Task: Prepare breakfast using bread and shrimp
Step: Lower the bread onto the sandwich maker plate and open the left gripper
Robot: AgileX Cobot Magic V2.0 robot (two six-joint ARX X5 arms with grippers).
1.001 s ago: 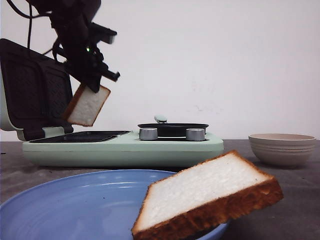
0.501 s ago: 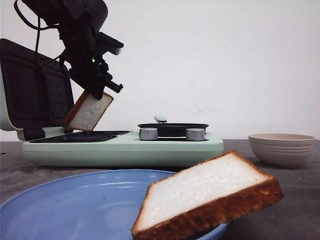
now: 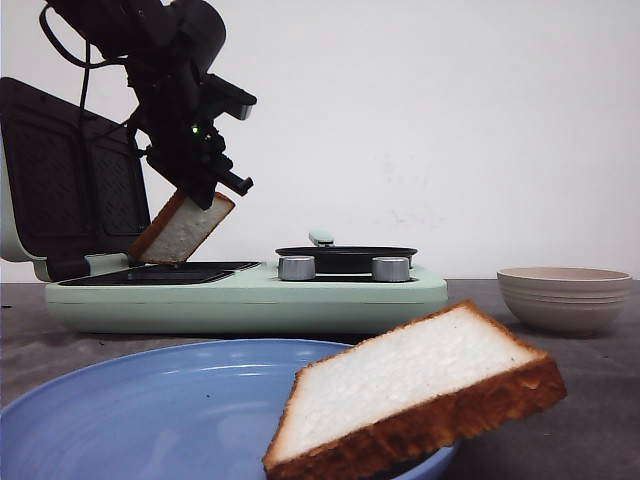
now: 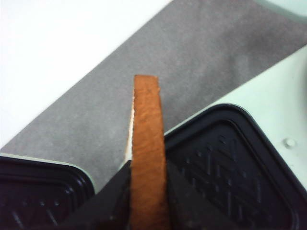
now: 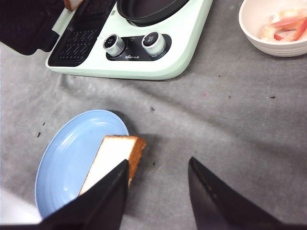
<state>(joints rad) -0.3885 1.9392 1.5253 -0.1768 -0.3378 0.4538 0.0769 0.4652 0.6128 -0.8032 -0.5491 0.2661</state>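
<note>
Glossy blue plate, matt grey tablecloth

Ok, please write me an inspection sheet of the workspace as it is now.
Surface: grey table, a few dark specks.
Job's things: one bread slice in left claw, tilted over the open sandwich maker; second slice leaning on blue plate; shrimp in bowl.
Clutter: nothing seen.
Grippers: left claw shut on bread; right claw open, holding nothing.
Cables: black cable on left arm.
Surroundings: plain white wall.
</note>
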